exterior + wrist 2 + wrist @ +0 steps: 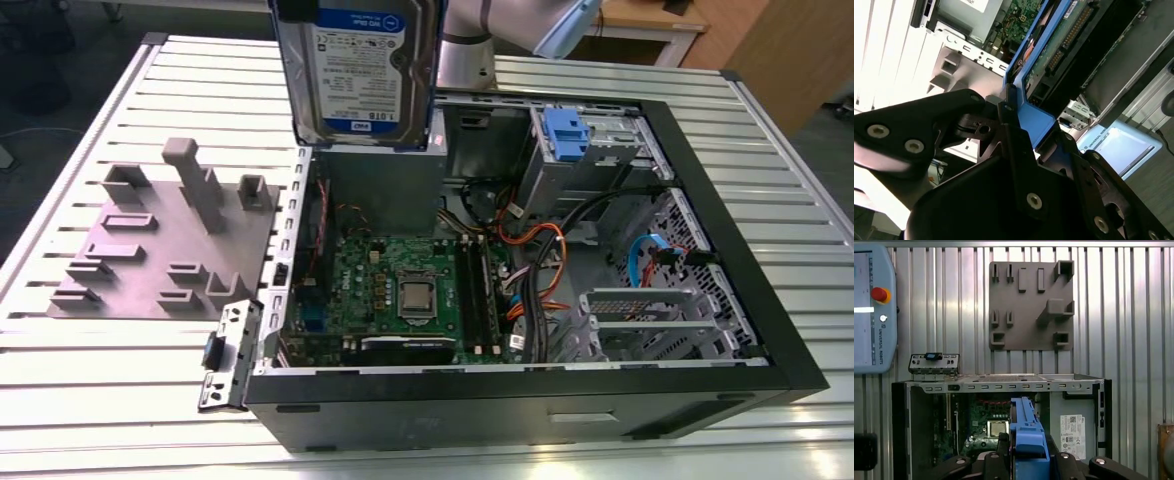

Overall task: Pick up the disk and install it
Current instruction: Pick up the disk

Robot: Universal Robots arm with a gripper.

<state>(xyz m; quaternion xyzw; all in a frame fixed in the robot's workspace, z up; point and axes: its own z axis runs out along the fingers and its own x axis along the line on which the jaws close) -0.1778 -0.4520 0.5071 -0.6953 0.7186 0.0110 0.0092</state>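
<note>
– Ribbed silver metal table (120,400) fills most of the background. What sits on it?

– An open black computer case (747,330) lying on its side, with a green motherboard (400,290) flat on its floor. Toward the exterior view's left, just beside the case, lies a grey plastic fixture plate (147,250) with upright pegs and blocks. A small grey metal bracket (227,355) leans at the case's near corner on that side.

– And the disk?

– The disk (358,70), a flat silver rectangular drive with a white-and-blue label and a bright blue plastic carrier frame, hangs upright in the upper middle of the exterior view. Its label faces the camera. It is above the far edge of the case and touches nothing below. A grey robot arm (467,50) stands behind it.

– What is the gripper doing?

– The black gripper (1034,122) is clamped on the blue frame, with a finger (1009,105) pressed against each side of it. In the first wrist view the disk (1026,435) appears edge-on over the motherboard, with the gripper (1029,460) around it.

– Anything else inside?

– A metal drive cage with a small blue plastic tab (567,135) in the far part of the case, toward the exterior view's right. A grey metal box with a white sticker (1074,425) is also there. A grey teach pendant with a red button (871,310) lies on the table, well apart from the plate.
</note>
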